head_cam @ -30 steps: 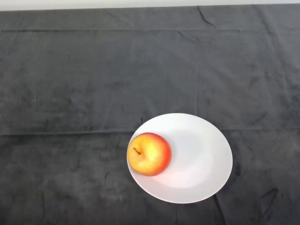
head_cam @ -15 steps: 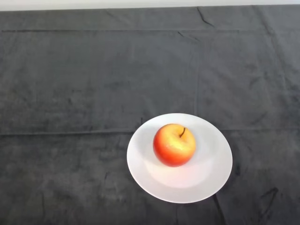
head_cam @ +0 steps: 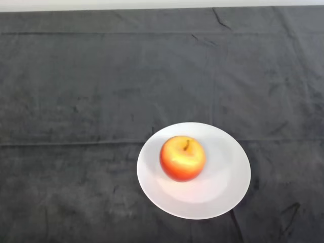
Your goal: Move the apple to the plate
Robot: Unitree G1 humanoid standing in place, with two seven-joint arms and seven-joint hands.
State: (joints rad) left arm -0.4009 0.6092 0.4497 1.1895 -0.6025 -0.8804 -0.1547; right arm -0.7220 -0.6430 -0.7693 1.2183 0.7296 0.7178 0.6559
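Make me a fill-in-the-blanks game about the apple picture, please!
1. The apple sits on the white ____.
2. The apple's skin is yellow and ____.
3. The plate rests on a dark ____ that covers the table.
4. The apple's stem points ____.

Missing words: plate; red; cloth; up

Staged test table [head_cam: 76, 76] draped in dark cloth.

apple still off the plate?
No, the apple sits on the white plate, left of its centre, stem up.
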